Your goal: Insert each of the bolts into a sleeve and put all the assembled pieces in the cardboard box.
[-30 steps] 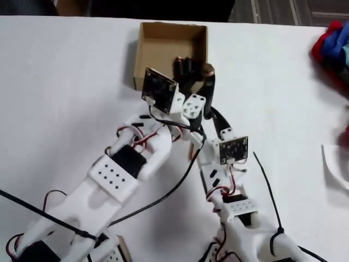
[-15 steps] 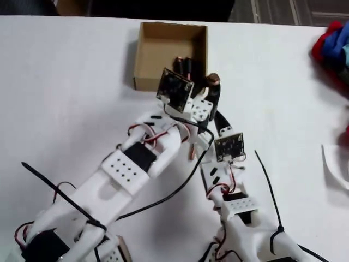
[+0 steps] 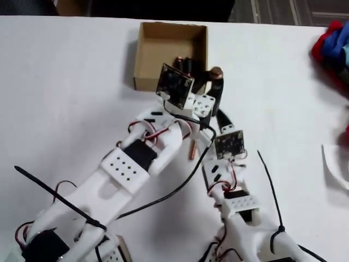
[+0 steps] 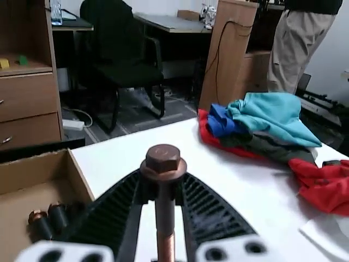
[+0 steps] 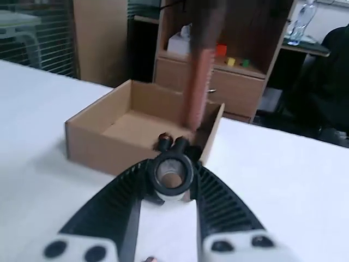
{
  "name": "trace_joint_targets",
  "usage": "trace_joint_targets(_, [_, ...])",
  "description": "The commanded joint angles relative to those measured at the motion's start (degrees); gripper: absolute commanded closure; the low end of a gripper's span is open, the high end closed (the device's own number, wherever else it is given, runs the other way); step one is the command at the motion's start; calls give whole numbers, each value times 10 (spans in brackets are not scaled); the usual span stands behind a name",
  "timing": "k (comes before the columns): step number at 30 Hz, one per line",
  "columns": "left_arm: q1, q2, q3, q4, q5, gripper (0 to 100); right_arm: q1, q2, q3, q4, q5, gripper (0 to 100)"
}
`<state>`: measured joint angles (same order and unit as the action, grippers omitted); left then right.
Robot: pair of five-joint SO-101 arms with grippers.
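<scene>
White tabletop [image 3: 65, 82] spreads under both arms, with a heap of coloured cloths [image 3: 331, 43] at one edge and office furniture in the room behind.

On the near side, the left gripper [image 4: 162, 184] has its jaws pinched on a copper bolt [image 4: 164, 218]. The hex head sits just past the tips, and the shank runs back between the jaws. Close by, the right gripper [image 5: 172, 184] has its jaws clamped around a black sleeve [image 5: 171, 173], its bore facing out from the tips. The bolt's shank hangs just above and beyond the right jaws, close to the sleeve's mouth but apparently not in it. Blur there makes it hard to say whether the tip touches.

Beyond both sets of jaws stands the cardboard box [image 3: 144, 54]. In it lie at least two assembled pieces [image 3: 182, 65], dark sleeves with copper heads showing.

As for progress, some pairs look done and boxed. This pair seems to be at the lining-up stage, with the insertion not yet made and the drop into the box to follow. A thin copper piece [image 3: 192, 150] lies on the table behind the right jaws, beside that arm; it is probably another bolt waiting its turn.
</scene>
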<state>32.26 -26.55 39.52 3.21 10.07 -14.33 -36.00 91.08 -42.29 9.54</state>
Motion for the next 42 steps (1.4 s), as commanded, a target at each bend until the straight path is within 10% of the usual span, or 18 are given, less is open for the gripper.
trace_joint_targets(1, [10,-4,-34,26,1,975,24,1,-40,1,5,976])
trace_joint_targets(42, [-15,1,-13,26,0,975,19,0,-55,51,2,976])
